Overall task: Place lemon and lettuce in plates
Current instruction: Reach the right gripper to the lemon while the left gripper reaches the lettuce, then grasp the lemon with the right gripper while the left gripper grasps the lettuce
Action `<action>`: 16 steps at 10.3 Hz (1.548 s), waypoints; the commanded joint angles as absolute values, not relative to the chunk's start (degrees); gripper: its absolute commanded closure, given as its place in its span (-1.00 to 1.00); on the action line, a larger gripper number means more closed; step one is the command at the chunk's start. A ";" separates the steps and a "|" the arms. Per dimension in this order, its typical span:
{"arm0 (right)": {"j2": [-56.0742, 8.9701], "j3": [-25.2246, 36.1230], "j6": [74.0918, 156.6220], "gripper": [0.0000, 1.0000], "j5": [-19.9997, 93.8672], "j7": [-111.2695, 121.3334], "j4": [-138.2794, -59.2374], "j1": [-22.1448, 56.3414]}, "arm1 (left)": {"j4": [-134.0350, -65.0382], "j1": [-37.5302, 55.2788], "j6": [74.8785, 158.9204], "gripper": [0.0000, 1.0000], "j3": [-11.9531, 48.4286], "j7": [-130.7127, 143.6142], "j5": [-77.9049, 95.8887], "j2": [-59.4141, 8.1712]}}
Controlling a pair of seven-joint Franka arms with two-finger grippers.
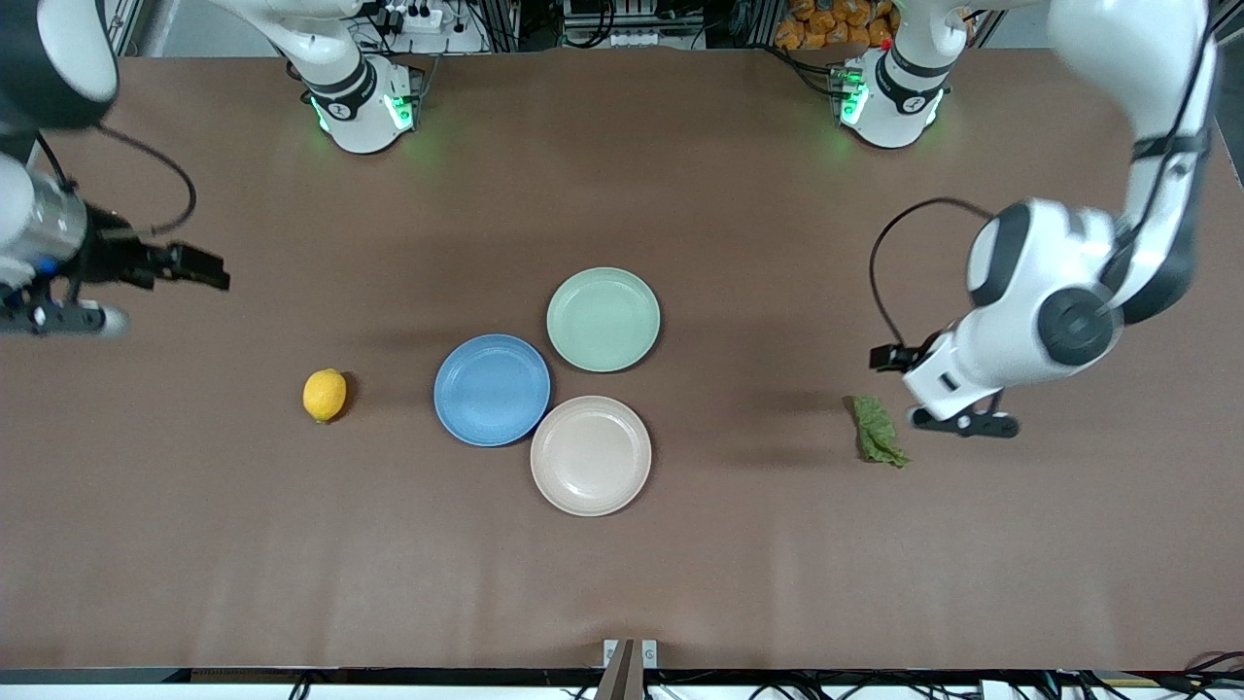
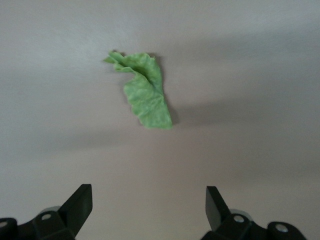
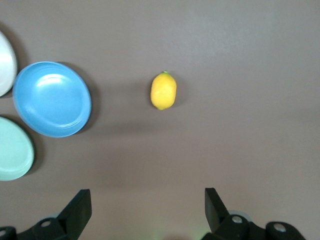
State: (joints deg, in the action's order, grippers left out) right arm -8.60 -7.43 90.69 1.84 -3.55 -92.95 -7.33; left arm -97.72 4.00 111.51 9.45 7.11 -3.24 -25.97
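The yellow lemon [image 1: 325,395] lies on the brown table toward the right arm's end, beside the blue plate [image 1: 492,390]. The beige-pink plate [image 1: 591,455] touches the blue one and lies nearer the front camera. The green lettuce [image 1: 879,431] lies toward the left arm's end. My left gripper [image 1: 920,393] is up in the air, short of the lettuce, open and empty; the left wrist view shows the lettuce [image 2: 145,90] ahead of the open gripper [image 2: 149,200]. My right gripper [image 1: 202,267] is up in the air, short of the lemon, open and empty; its wrist view shows the lemon [image 3: 163,90], the blue plate [image 3: 52,98] and the gripper [image 3: 148,200].
A pale green plate [image 1: 604,319] lies near the other two plates, farther from the front camera. It also shows at the edge of the right wrist view [image 3: 12,150]. The arm bases stand along the table's back edge.
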 commanded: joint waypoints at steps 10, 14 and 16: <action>-34.36 -8.00 117.07 -1.00 2.63 -2.46 -101.95 -9.14 | -95.01 2.81 130.07 -0.56 9.14 8.35 -9.76 -41.65; -34.90 -8.17 118.66 0.70 5.27 -2.46 -101.95 -8.70 | -92.47 2.99 130.17 1.00 9.32 9.48 -9.15 -41.67; -33.31 -8.79 112.37 1.00 5.71 -3.51 -97.86 -8.35 | -91.93 3.25 129.82 1.00 9.93 11.94 -9.14 -39.39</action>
